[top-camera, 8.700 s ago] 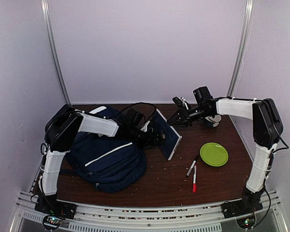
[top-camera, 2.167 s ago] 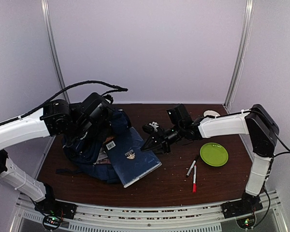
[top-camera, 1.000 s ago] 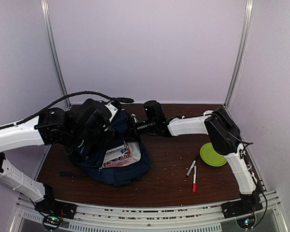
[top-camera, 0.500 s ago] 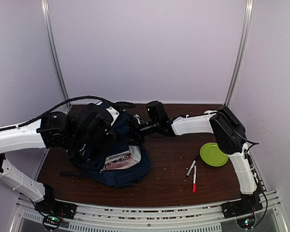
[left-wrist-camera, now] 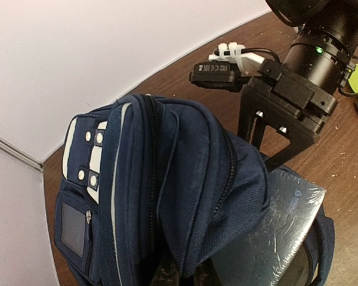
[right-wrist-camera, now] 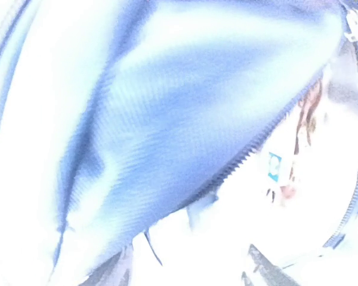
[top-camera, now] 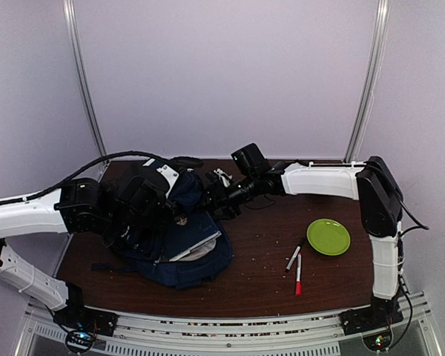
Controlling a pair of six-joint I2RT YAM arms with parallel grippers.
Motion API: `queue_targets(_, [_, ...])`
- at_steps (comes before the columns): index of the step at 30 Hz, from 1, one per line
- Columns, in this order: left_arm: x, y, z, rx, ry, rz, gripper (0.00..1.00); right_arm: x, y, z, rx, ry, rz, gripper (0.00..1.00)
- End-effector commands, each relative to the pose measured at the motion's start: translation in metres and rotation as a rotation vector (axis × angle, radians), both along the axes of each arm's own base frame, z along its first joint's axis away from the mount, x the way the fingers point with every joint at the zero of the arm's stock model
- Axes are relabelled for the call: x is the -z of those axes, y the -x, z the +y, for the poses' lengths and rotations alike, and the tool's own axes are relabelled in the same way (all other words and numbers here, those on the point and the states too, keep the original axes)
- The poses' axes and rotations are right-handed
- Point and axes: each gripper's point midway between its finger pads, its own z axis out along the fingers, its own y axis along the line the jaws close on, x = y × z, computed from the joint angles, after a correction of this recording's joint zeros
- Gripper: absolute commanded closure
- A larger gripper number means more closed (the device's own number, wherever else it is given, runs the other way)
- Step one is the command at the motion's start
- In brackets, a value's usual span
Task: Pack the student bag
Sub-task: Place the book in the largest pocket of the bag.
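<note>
Soft navy student bag (left-wrist-camera: pixel 149 179), left pincer (top-camera: pixel 174 215) clenching its fabric; right pincer (left-wrist-camera: pixel 262 149) released

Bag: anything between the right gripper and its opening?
Nothing visible. The right gripper is right at the mouth of the bag with its jaws apart, beside the book that lies partly under the flap. The pens and plate lie off to the right, out of the way.
</note>
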Motion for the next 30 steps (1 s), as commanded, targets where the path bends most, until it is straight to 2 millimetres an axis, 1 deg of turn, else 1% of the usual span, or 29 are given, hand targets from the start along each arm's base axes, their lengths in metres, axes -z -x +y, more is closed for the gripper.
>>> queue_targets(1, [-0.052, -0.006, -0.007, -0.031, 0.205, -0.118, 1.00, -0.019, -0.016, 0.009, -0.027, -0.008, -0.152, 0.54])
queue_targets(4, [-0.053, -0.006, -0.008, -0.028, 0.209, -0.117, 1.00, -0.017, -0.027, 0.021, -0.021, -0.021, -0.148, 0.67])
queue_targets(6, [-0.052, -0.006, -0.010, -0.022, 0.212, -0.113, 1.00, -0.022, -0.037, 0.030, -0.008, -0.039, -0.171, 0.74])
queue_targets(7, [-0.052, -0.006, -0.011, -0.019, 0.214, -0.112, 1.00, -0.024, -0.044, 0.035, -0.001, -0.044, -0.186, 0.77])
queue_targets(9, [-0.053, -0.007, -0.013, -0.019, 0.210, -0.115, 1.00, -0.019, -0.052, 0.042, 0.000, -0.029, -0.198, 0.78])
queue_targets(11, [-0.055, -0.008, -0.013, -0.026, 0.210, -0.120, 1.00, -0.013, -0.051, 0.042, -0.013, -0.011, -0.210, 0.72])
queue_targets(13, [-0.055, -0.008, -0.011, -0.034, 0.212, -0.121, 1.00, -0.005, -0.050, 0.033, -0.013, 0.050, -0.252, 0.60])
queue_targets(15, [-0.053, -0.009, -0.008, -0.050, 0.209, -0.121, 1.00, -0.003, -0.052, 0.021, -0.012, 0.115, -0.318, 0.49])
queue_targets(17, [-0.051, -0.009, -0.004, -0.066, 0.203, -0.125, 1.00, -0.006, -0.055, 0.011, -0.008, 0.166, -0.379, 0.41])
queue_targets(19, [-0.050, -0.010, -0.001, -0.080, 0.199, -0.130, 1.00, -0.012, -0.055, 0.003, -0.015, 0.192, -0.429, 0.36])
queue_targets(21, [-0.050, -0.010, 0.002, -0.087, 0.198, -0.133, 1.00, -0.019, -0.054, -0.002, -0.018, 0.200, -0.471, 0.34])
queue_targets(25, [-0.049, -0.011, 0.010, -0.102, 0.205, -0.136, 1.00, -0.030, -0.049, -0.013, -0.022, 0.200, -0.501, 0.32])
queue_targets(28, [-0.045, -0.012, 0.013, -0.104, 0.215, -0.120, 1.00, -0.035, -0.040, -0.032, -0.032, 0.211, -0.535, 0.32])
queue_targets(29, [-0.043, -0.012, 0.012, -0.098, 0.220, -0.112, 1.00, -0.038, -0.036, -0.038, -0.037, 0.211, -0.558, 0.33])
queue_targets(30, [-0.041, -0.012, 0.010, -0.090, 0.222, -0.106, 1.00, -0.040, -0.030, -0.045, -0.047, 0.206, -0.588, 0.37])
